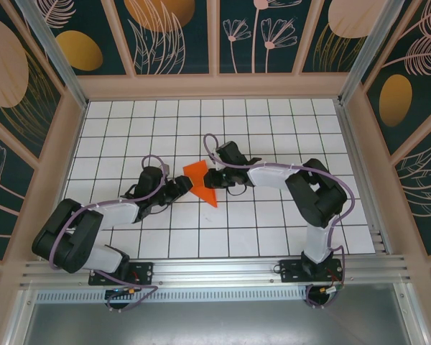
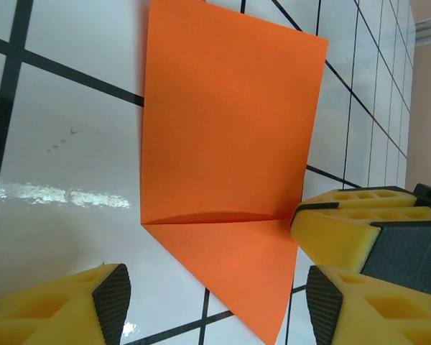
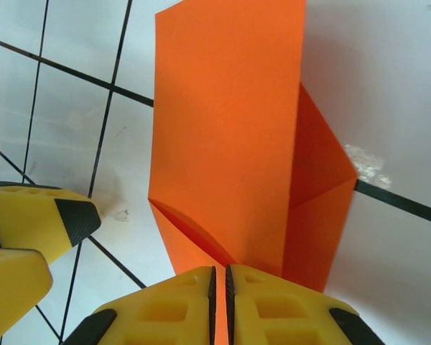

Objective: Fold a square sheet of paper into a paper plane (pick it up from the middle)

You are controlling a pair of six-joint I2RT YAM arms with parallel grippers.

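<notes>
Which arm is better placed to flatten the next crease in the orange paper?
Left, probably: the left gripper is open beside the orange paper, while the right gripper is shut on its edge, holding it.

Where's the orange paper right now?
In the top view the folded orange paper sits at the middle of the table, between the two grippers: the right gripper pinches its right edge, the left gripper is open beside its left.

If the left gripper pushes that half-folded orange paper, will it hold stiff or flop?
Probably floppy: the orange paper is thin, its folded flap bowing open. It would likely slide easily on the glossy table. Pinched by the right gripper, it may buckle or pivot rather than shift whole.
</notes>
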